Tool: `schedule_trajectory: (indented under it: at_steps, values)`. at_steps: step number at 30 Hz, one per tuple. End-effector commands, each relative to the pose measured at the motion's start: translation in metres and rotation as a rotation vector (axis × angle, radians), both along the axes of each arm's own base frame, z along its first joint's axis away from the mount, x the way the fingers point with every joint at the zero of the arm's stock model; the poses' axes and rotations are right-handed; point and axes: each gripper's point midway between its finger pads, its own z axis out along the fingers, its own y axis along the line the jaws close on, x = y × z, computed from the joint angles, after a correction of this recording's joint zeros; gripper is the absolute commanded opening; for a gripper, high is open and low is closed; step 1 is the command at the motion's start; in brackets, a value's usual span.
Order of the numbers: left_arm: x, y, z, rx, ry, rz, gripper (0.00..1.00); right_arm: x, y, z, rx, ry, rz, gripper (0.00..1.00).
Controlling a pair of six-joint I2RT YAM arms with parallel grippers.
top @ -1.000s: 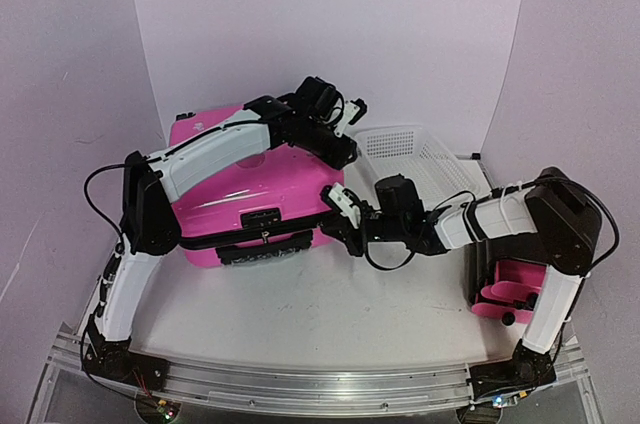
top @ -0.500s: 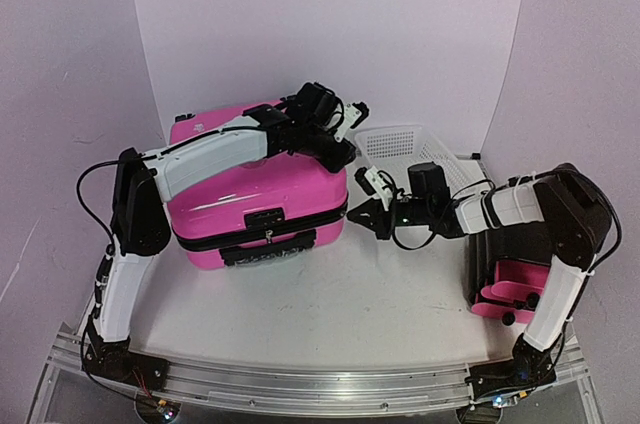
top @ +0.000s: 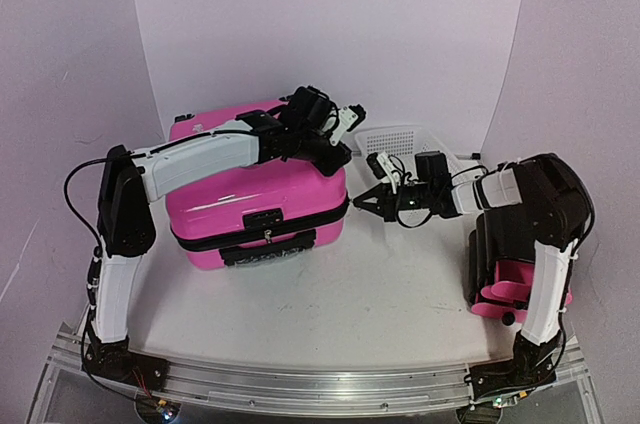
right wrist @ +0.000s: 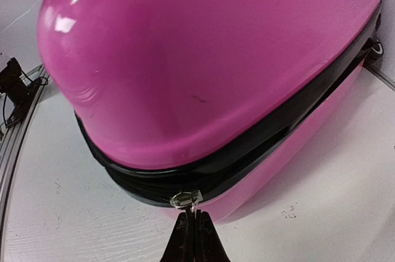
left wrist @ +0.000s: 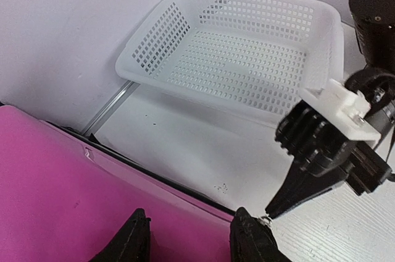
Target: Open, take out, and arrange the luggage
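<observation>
The hot-pink luggage [top: 250,189] lies flat at the left of the table, its black zipper band [right wrist: 259,144] partly parted along the right side. My right gripper [right wrist: 191,215] is shut on the small metal zipper pull [right wrist: 186,199] at that side; from above this gripper [top: 363,202] sits just right of the case. My left gripper [left wrist: 190,214] is part shut on the case at the lid's right end, with part of the case between its fingers. The right gripper's tip [left wrist: 274,207] and the pull show beside it in the left wrist view. The left arm [top: 200,154] reaches across the lid.
A white mesh basket [top: 405,139] stands empty behind the right gripper, also the basket [left wrist: 247,58] in the left wrist view. A small black cabinet with pink drawers [top: 505,279] stands at the right by the right arm's base. White walls close the back.
My right gripper has moved from the case's front right corner back along its right side, still shut on the zipper pull. The left arm has shifted slightly over the lid.
</observation>
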Motion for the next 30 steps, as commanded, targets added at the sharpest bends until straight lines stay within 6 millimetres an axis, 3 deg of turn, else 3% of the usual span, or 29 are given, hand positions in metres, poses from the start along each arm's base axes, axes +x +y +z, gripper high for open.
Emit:
schedule_trajectory:
  at_steps: [1,10,20,24,27,30]
  values:
    - [-0.022,0.104,-0.097,0.47,0.234,0.107,0.44,0.063,-0.03,0.007,-0.028,-0.039,-0.226,0.0]
    - [-0.028,0.101,-0.095,0.436,0.26,0.091,0.43,0.1,-0.01,0.008,-0.028,-0.06,-0.26,0.0]
    - [-0.033,0.095,-0.099,0.41,0.292,0.083,0.42,0.117,0.032,0.016,-0.054,-0.123,-0.273,0.0]
    - [-0.033,0.094,-0.087,0.39,0.276,0.088,0.42,0.116,0.028,0.021,-0.074,-0.108,-0.325,0.0]
    - [-0.03,0.094,-0.06,0.34,0.244,0.109,0.46,0.107,0.01,0.038,-0.115,-0.078,-0.404,0.16]
    - [-0.031,0.094,-0.013,0.243,0.206,0.13,0.58,0.085,-0.01,0.047,-0.186,-0.013,-0.453,0.45]
